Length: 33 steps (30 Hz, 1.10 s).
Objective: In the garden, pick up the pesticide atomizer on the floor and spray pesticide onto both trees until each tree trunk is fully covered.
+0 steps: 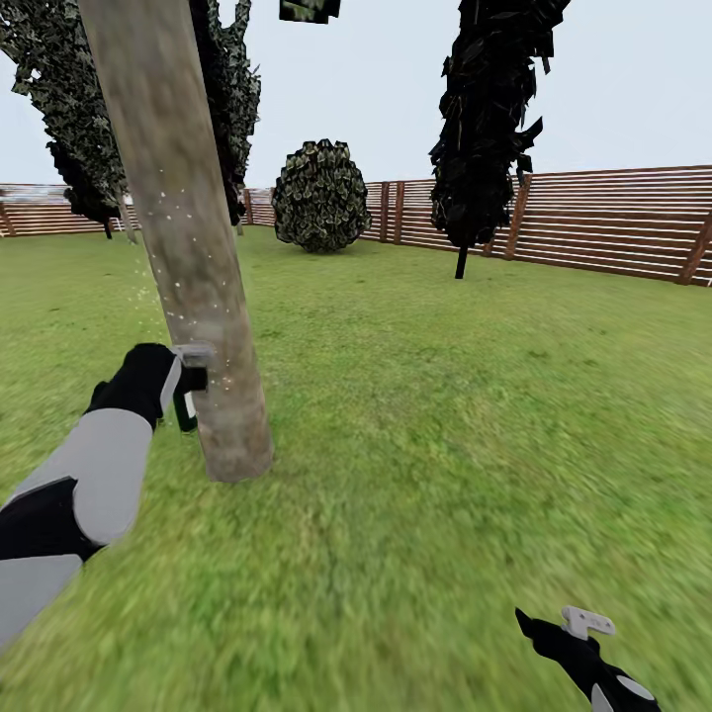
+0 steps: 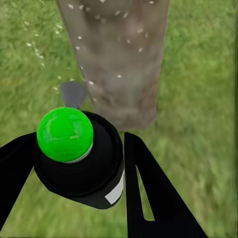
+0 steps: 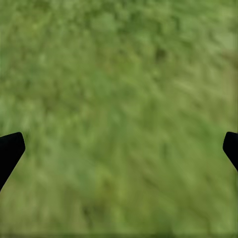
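A thick grey-brown mottled tree trunk rises from the grass right in front of me, leaning slightly. My left gripper is shut on the pesticide atomizer and holds it close against the trunk's lower part. In the left wrist view the atomizer is a small black cylinder with a bright green round top, clamped between the two black fingers. White specks dot the trunk and the air beside it. My right gripper hangs low over the grass, open and with nothing in it.
A brown slatted fence rings the lawn. A dark narrow cypress-like tree stands at the right, a round bush by the fence, and another dark tree behind the trunk. Open grass spreads to the right.
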Available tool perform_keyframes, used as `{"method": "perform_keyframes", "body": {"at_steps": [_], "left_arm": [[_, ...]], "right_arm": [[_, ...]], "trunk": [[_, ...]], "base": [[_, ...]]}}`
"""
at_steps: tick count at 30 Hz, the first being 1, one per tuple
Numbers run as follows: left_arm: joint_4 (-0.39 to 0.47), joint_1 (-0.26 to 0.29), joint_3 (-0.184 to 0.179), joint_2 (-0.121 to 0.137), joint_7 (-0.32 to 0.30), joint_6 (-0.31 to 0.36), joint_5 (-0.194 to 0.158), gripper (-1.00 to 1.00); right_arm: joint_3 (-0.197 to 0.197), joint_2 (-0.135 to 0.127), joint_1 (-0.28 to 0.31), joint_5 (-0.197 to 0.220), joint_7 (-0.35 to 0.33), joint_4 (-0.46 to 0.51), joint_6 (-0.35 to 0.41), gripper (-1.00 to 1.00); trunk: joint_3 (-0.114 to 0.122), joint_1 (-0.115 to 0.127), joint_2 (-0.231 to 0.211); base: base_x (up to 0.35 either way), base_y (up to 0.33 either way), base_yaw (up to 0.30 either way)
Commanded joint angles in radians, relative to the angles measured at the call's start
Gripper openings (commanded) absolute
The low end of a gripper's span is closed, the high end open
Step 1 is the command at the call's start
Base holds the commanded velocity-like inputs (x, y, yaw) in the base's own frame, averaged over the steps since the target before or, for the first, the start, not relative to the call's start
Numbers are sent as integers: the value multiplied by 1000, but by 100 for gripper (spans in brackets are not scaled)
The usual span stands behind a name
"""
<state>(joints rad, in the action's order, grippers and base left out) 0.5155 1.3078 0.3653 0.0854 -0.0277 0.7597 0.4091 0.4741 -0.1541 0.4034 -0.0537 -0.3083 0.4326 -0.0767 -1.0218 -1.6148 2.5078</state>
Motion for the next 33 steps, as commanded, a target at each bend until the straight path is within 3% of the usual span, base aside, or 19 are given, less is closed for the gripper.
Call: {"method": "perform_keyframes", "body": {"at_steps": [1,9,11,13,15,18,23,30,32,33], "left_arm": [[0,11,0,0,0,11,0,-100],[-33,14,-5,1,-2,9,-1,-100],[-113,11,-5,5,-2,-34,0,-100],[-272,10,-5,18,-1,-160,1,-100],[-371,10,-5,25,1,-235,1,-100],[-454,-12,-5,27,1,-299,2,-100],[-465,-85,-5,28,2,-371,1,-100],[-464,-94,-3,29,4,-398,0,-100],[-425,-93,-3,50,7,-387,0,-100],[-337,-93,-2,57,7,-343,0,-100]], "right_arm": [[0,0,0,0,0,0,0,100],[0,0,0,0,0,0,0,100],[0,0,0,0,0,0,0,100],[0,1,0,0,0,0,0,100],[0,1,0,0,0,0,0,100],[0,1,0,0,0,0,0,100],[0,1,0,0,0,0,0,100],[0,1,0,0,-1,0,0,100],[0,1,0,0,-1,-1,0,100],[0,1,0,0,0,-1,0,100]], "trunk": [[0,0,0],[0,0,0],[0,0,0],[0,0,0],[0,0,0],[0,0,0],[0,0,0],[0,0,0],[0,0,0],[0,0,0]], "base": [[0,0,0],[0,0,0],[0,0,0],[0,0,0],[0,0,0],[0,0,0],[0,0,0],[-143,0,0],[-12,0,0],[-4,0,0]]}}
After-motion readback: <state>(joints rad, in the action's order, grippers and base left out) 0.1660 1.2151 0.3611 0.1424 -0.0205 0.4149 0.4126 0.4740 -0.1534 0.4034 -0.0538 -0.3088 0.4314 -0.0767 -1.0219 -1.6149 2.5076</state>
